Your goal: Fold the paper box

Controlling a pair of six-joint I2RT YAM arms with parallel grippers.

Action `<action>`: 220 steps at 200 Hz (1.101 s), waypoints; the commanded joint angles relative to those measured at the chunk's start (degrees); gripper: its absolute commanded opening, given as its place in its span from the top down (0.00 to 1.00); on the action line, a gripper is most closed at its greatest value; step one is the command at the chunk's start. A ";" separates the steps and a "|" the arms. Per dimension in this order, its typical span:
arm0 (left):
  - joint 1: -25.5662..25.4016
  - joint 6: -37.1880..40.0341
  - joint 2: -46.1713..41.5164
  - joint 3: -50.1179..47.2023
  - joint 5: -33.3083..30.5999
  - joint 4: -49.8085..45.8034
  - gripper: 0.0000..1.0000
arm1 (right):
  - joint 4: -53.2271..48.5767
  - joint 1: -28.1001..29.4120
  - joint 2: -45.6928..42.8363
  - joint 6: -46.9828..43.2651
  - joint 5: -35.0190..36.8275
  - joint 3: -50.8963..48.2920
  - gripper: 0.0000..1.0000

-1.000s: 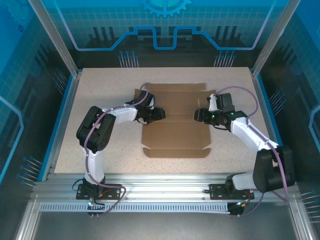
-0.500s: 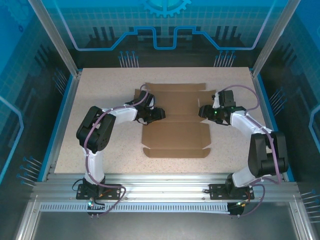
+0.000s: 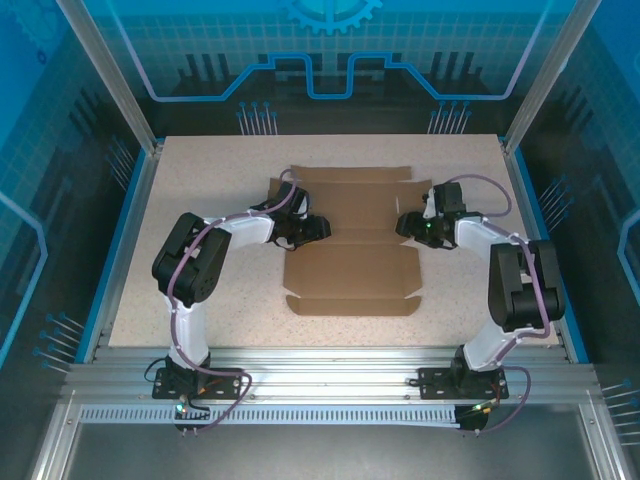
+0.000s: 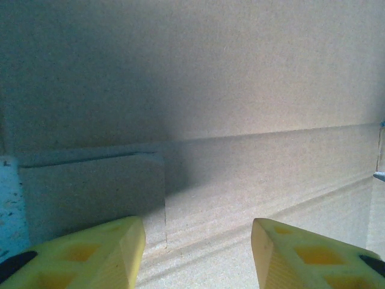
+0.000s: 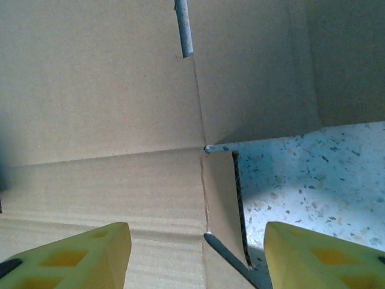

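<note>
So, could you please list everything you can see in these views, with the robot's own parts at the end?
paper box: one, brown, lying flat and unfolded at the middle of the table.
table: one, speckled beige with blue edging, under the box.
enclosure panels: several, translucent blue, at the back and sides.
frame rails: several, silver, along the near edge by the arm bases.
left arm: one, white and black with purple cable, reaching to the box's left side.
right arm: one, same colours, reaching to the box's right side.
left gripper: one, yellow fingers, open over the cardboard.
right gripper: one, yellow fingers, open over the box's right edge.
</note>
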 commanded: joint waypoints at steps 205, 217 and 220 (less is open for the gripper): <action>-0.78 -1.18 -0.76 -4.13 -0.08 -6.31 0.50 | 5.43 10.93 8.45 4.96 2.40 1.02 0.40; -1.37 -1.31 -1.78 -5.29 -0.71 -7.25 0.50 | 5.31 12.02 7.82 4.67 2.97 0.05 0.40; -1.54 -1.35 -2.16 -5.66 -1.21 -7.45 0.50 | 5.16 12.29 7.62 4.58 3.20 -0.14 0.40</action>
